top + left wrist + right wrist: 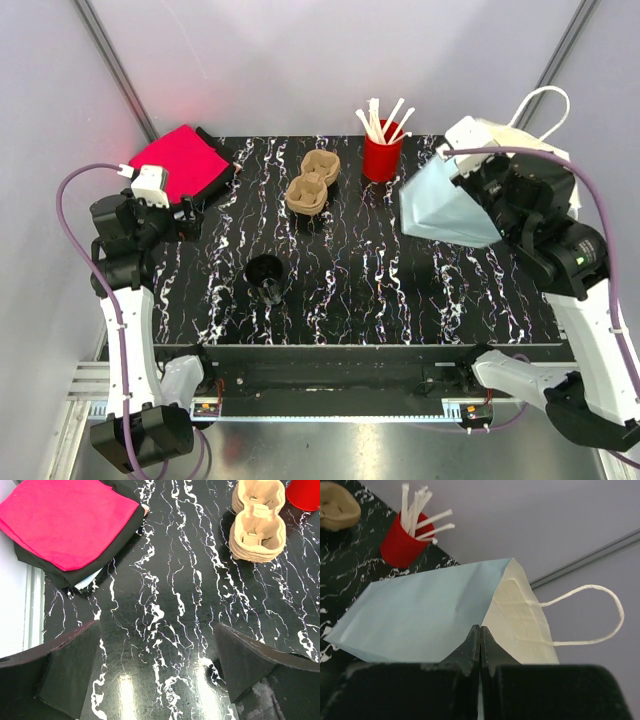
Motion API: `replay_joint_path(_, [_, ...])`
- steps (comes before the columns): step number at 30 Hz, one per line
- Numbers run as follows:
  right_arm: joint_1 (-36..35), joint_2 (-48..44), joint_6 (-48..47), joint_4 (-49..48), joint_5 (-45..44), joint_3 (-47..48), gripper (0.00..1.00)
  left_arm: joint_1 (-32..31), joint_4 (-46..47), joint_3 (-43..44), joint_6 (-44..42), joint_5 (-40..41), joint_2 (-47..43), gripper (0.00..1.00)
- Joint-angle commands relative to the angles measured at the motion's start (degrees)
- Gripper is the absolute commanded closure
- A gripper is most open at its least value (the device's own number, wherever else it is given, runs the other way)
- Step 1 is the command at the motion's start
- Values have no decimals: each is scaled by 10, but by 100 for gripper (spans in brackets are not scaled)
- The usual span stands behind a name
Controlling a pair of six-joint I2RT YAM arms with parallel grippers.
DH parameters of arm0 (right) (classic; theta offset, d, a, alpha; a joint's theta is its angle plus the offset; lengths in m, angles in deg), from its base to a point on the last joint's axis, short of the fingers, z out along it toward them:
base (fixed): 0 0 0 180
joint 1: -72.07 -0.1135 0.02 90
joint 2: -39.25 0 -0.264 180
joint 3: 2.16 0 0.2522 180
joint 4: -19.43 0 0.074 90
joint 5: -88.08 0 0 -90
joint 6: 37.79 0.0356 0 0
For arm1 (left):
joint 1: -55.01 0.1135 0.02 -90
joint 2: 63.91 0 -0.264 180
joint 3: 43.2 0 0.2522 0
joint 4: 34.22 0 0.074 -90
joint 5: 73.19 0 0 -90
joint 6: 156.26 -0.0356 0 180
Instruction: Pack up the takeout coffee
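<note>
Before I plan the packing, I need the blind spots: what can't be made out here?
Takeout coffee: lid unclear in the top view, small and black on the black table.
Blue bag: inside hidden by its own walls, top and right wrist views.
Red cup: cut off by the left wrist view's corner.

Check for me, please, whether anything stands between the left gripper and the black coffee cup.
Nothing visible does. From above, only bare tabletop lies between the open left gripper and the coffee cup. The cardboard cup carriers sit farther back, and the right gripper holds the blue paper bag off to the right.
</note>
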Motion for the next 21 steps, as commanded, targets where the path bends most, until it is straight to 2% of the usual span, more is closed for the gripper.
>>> replay_joint_path(1, [30, -21, -20, 3, -14, -75, 100, 3, 16, 18, 7, -22, -13, 1])
replay_joint_path(8, [71, -25, -77, -12, -30, -163, 100, 3, 14, 17, 5, -22, -17, 1])
replay_joint_path(13, [87, -14, -92, -75, -35, -262, 100, 3, 13, 16, 5, -21, -19, 1])
replay_joint_path(21, [94, 24, -97, -145, -60, -302, 100, 3, 12, 15, 4, -24, -14, 1])
